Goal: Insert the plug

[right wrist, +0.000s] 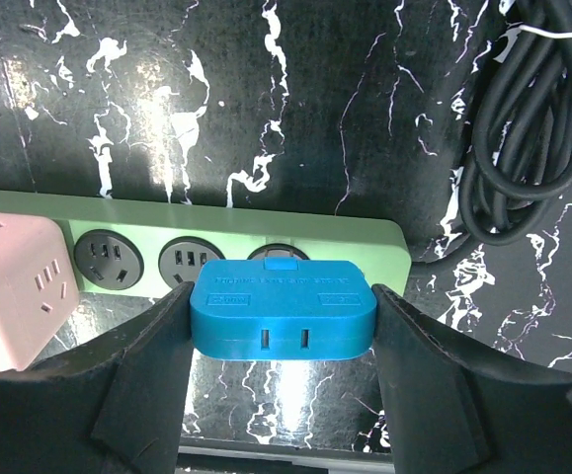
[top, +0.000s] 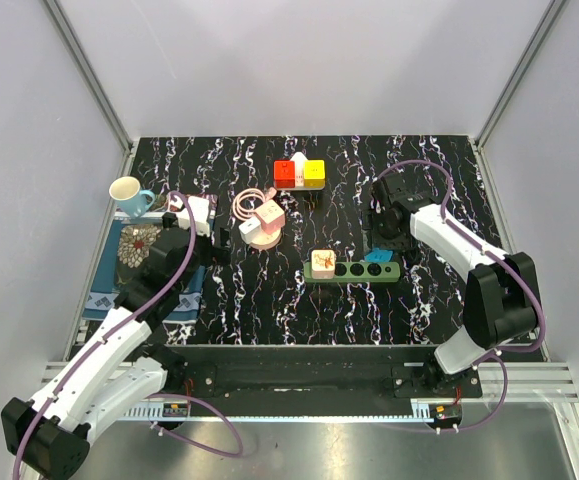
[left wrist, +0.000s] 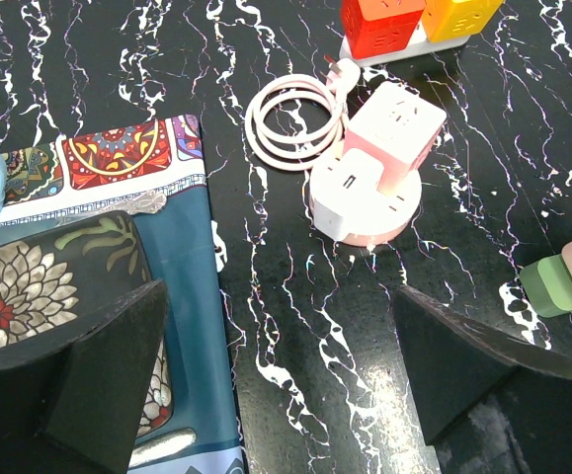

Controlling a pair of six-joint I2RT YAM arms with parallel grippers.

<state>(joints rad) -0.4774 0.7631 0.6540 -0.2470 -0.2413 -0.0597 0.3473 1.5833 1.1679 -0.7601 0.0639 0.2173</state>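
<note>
My right gripper [right wrist: 284, 321] is shut on a blue plug [right wrist: 284, 308], one finger on each short side. The plug sits right over the rightmost round socket of the green power strip [right wrist: 216, 222], hiding most of that socket; its prongs are hidden. Two empty sockets [right wrist: 108, 259] lie to its left. In the top view the blue plug [top: 376, 255] is at the strip's [top: 354, 270] right end, under my right gripper [top: 383, 243]. My left gripper [left wrist: 281, 380] is open and empty, high over the black table beside the patterned mat [left wrist: 182, 257].
A pink cube adapter [top: 322, 262] sits on the strip's left end. A white-pink round hub [left wrist: 369, 178] with a coiled white cable [left wrist: 290, 123] and red-yellow cube sockets [top: 299, 173] lie farther back. A black cable coil [right wrist: 532, 128] lies right of the strip. A blue cup [top: 129, 195] stands at far left.
</note>
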